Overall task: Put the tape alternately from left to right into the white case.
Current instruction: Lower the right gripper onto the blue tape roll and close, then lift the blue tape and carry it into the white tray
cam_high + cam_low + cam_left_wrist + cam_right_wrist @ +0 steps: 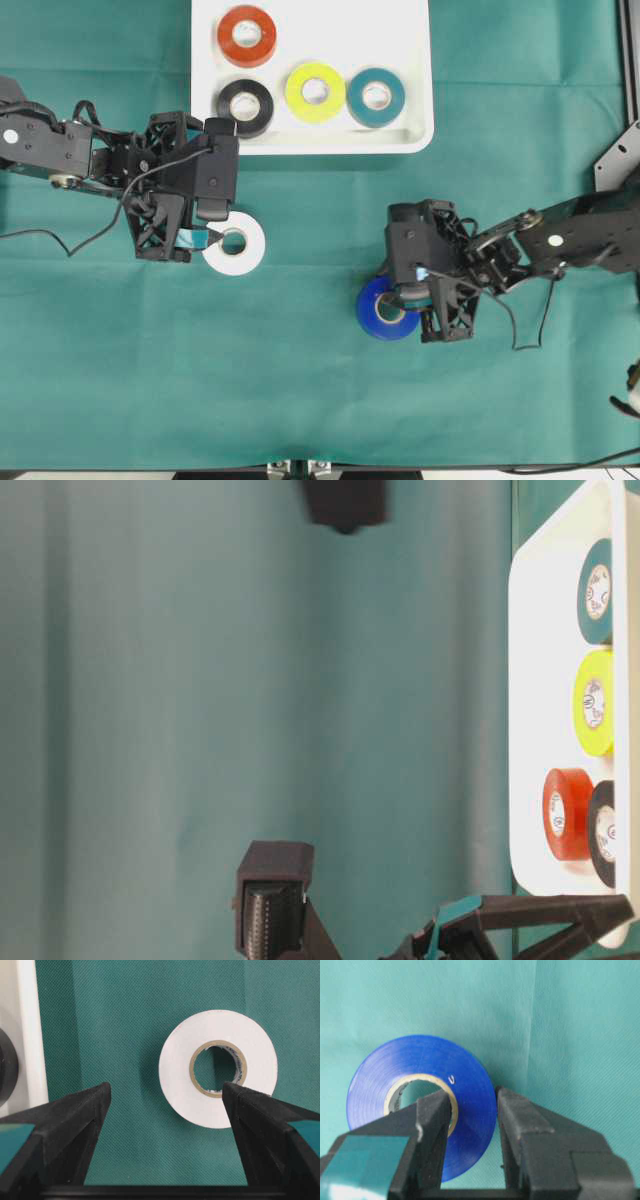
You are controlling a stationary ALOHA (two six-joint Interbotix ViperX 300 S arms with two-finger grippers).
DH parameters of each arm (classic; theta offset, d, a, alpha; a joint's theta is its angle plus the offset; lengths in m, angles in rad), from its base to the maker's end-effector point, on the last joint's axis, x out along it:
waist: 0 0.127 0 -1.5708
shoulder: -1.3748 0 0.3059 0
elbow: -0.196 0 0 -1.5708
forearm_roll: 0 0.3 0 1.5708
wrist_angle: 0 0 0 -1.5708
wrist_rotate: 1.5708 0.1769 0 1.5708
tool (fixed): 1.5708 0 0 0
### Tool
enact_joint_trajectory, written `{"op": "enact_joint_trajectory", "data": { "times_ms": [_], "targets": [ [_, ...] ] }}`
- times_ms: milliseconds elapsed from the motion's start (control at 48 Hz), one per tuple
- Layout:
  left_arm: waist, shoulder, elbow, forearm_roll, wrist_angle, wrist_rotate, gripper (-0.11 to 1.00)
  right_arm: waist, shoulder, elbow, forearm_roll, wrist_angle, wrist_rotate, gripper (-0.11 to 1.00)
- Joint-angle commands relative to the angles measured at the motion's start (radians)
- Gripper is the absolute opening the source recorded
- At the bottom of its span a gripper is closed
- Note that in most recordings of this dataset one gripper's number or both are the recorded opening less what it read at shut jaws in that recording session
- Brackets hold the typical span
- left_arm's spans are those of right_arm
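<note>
Overhead: four glossy ring rolls, red (247, 35), black (244, 106), yellow (315, 91) and teal (376, 96), lay in the white case (410, 60) on the green-clothed counter (300, 400).
Left wrist: left pincer (166, 1097) gaped wide, one finger over the white roll (218, 1067).
Right wrist: right pincer (474, 1110) clamped the blue roll (422, 1102) wall.

red tape (247, 35) | black tape (244, 105) | yellow tape (315, 92) | teal tape (376, 97) | white tape (236, 243) | blue tape (386, 310) | white case (330, 143) | green cloth (300, 380)

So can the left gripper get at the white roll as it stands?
Probably yes: the left gripper is open, one finger above the white roll, the other outside over bare cloth, nothing between.
</note>
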Motion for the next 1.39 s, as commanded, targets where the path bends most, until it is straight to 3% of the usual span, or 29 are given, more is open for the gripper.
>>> {"op": "enact_joint_trajectory", "data": {
  "times_ms": [0,229,416,687,957,1374],
  "targets": [
    [-0.005,-0.025,-0.009,-0.002,-0.005,0.000,0.78,0.002,-0.077,-0.018,-0.003,0.008,-0.006,0.28],
    [-0.005,-0.025,-0.009,-0.002,-0.006,0.000,0.78,-0.011,-0.146,-0.018,-0.032,0.044,-0.009,0.28],
    [-0.005,-0.025,-0.009,-0.002,-0.005,0.000,0.78,-0.064,-0.147,-0.021,-0.061,0.055,-0.009,0.27],
    [-0.005,-0.025,-0.009,-0.002,-0.005,0.000,0.78,-0.222,-0.156,-0.025,-0.106,0.083,-0.009,0.28],
    [-0.005,-0.025,-0.002,-0.002,-0.006,0.000,0.78,-0.377,-0.161,-0.025,-0.192,0.083,-0.009,0.27],
    [-0.006,-0.025,0.002,-0.002,-0.028,0.000,0.78,-0.575,-0.160,-0.028,-0.261,0.077,-0.009,0.27]
  ]
}}
